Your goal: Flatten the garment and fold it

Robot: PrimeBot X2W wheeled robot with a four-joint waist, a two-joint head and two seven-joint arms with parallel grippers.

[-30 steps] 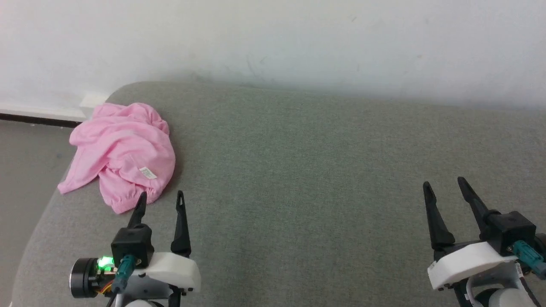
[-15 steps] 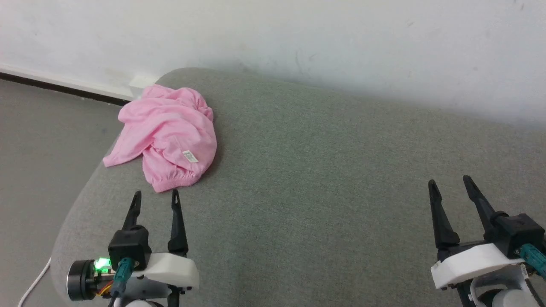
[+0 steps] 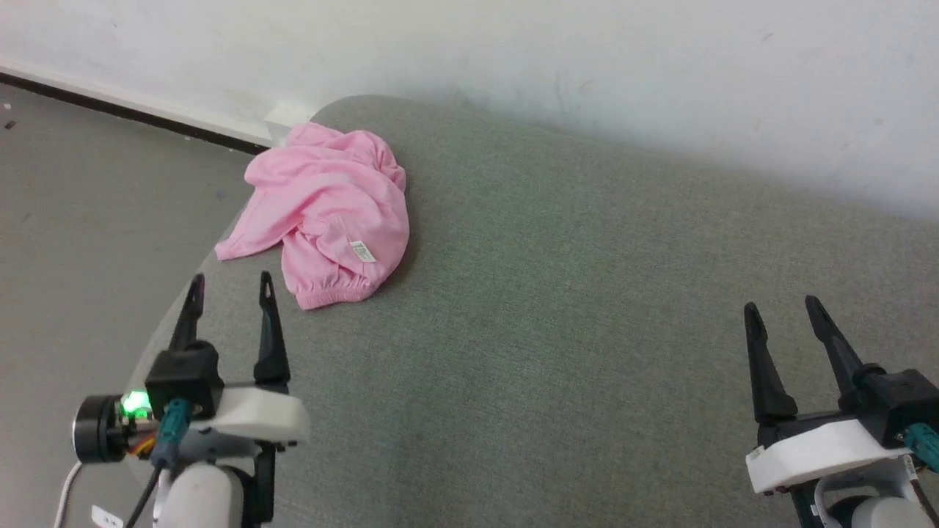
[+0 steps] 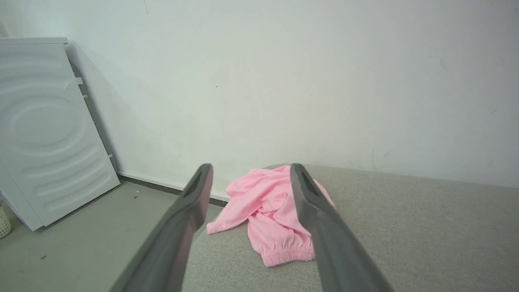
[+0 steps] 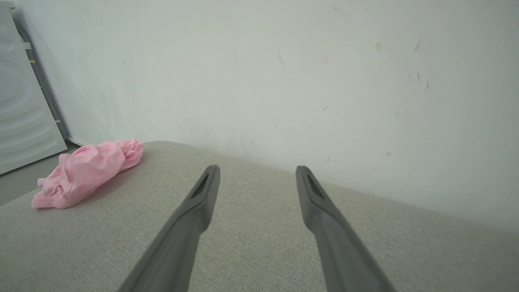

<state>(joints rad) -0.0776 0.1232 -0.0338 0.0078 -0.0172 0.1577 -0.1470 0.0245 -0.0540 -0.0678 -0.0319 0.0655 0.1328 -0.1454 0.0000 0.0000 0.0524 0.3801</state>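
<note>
Pink garment (image 3: 330, 192) bunched nr L gripper (image 3: 231, 279)

Looks like a bare domestic or utility room: grey fabric-upholstered pad (image 3: 587, 293) against a scuffed white plaster wall (image 3: 513, 44), plain grey floor (image 3: 88, 191), white embossed sheet-metal appliance cabinet (image 4: 44, 134), likely a washer. Exact type unclear.

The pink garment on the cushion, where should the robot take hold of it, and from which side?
Probably the gathered elastic hem, the nearest edge of the garment. It lies flat on the grey cushion and is thinner than the crumpled heap behind. Come from the near side with the open left gripper, which is closest.
</note>
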